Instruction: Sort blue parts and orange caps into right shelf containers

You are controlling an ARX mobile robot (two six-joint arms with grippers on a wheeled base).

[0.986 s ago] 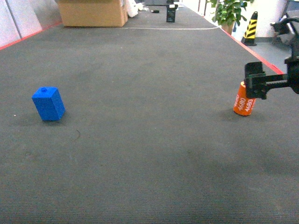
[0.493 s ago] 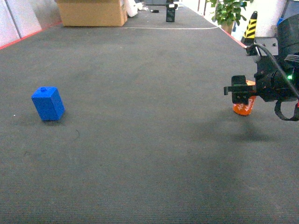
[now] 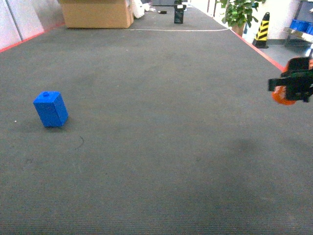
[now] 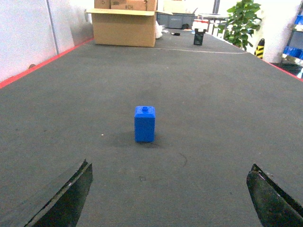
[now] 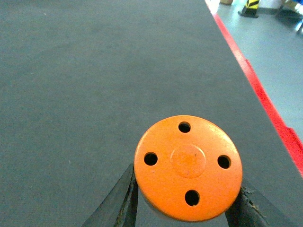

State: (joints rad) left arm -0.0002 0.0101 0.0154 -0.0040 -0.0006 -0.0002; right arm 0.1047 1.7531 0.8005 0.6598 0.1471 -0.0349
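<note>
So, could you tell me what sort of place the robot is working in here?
Probably a warehouse or workshop floor: a wide dark carpet edged with a red line, a large cardboard box at the far end, and a yellow-and-black hazard cone.

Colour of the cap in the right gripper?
Orange cap, four dark holes in its flat top; clearest in the right wrist view.

surface: dark grey carpet floor point(image 3: 156, 161) | on it: blue part point(image 3: 50, 108) upright

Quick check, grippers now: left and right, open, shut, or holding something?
Left gripper: open, holding nothing; the blue part stands on the floor ahead of it.
Right gripper: shut on the orange cap, lifted off the floor.
</note>
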